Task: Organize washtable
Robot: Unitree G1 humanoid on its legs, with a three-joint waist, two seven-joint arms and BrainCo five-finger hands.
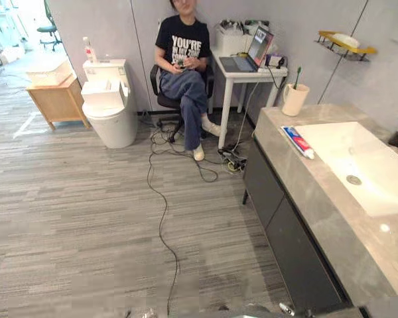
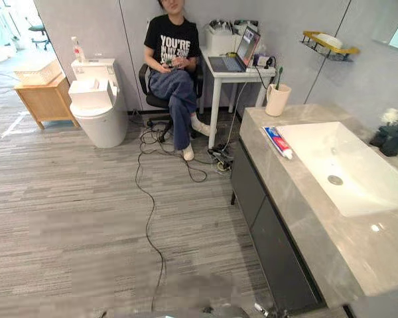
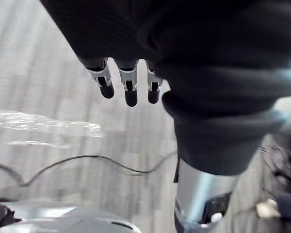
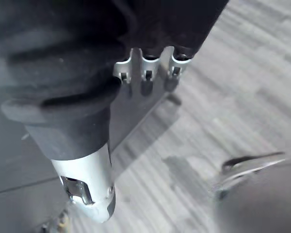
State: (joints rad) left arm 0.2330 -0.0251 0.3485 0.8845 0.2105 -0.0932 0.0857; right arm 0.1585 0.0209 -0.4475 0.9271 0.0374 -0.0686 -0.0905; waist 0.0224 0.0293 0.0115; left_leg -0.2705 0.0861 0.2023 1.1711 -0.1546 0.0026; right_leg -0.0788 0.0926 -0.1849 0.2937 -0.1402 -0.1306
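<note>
White block lettering, several lines, on chest of person's black T-shirt [image 1: 183, 45]; top line biggest, lower lines too small to make out. Toothpaste tube [image 1: 297, 142] on the counter [image 1: 285, 165] by the sink: red/blue print, illegible. Laptop [image 1: 251, 54] screen lit, nothing legible. Bottle [image 1: 89, 50] on toilet tank: label unreadable.

The bench's [image 1: 322, 199] front strip lies open beside the sink [image 1: 365, 159]. At the far end a tube [image 1: 297, 142] lies along the sink's edge, a cup [image 1: 294, 99] behind it. A plant [image 2: 393, 132] stands past the sink.
</note>
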